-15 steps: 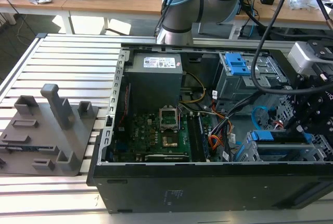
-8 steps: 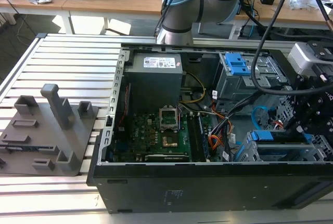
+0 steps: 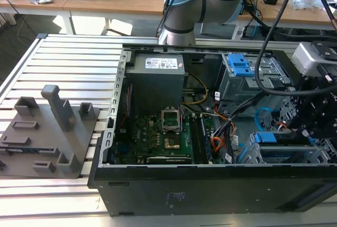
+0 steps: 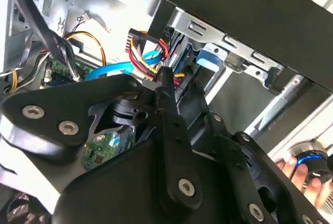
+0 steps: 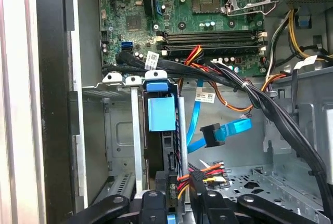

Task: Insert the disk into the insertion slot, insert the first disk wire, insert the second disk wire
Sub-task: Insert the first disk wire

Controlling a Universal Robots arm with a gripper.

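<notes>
We note the disk (image 5: 161, 114) seated in the slot (image 5: 118, 130), standing on edge, with its blue carrier tab at the end that faces the motherboard (image 5: 177, 11). The insertion step reads to us as done. In the first wrist view the pincer (image 5: 181, 199) hangs right at the disk's other end, the connector end. The disk's long axis therefore runs straight away from the pincer toward the motherboard, and any approach to the connectors lies along that axis. The first wire (image 5: 200, 174), a red-orange bundle with a dark plug, sits just beside the disk's connector end, between disk and pincer. It is the task thing nearest the pincer. We cannot tell whether its plug is seated in the disk or only resting against it. The pincer is part open, but we cannot tell whether it is holding that plug, since the linkage hides the contact in both wrist views. The second wire (image 5: 229, 129), the light-blue flat cable, loops beside the disk on the side away from the slot's wall. Its dark plug hangs free, apart from the disk and unconnected. We judge the second wire step as not yet done and the first wire step as not yet begun.
</notes>
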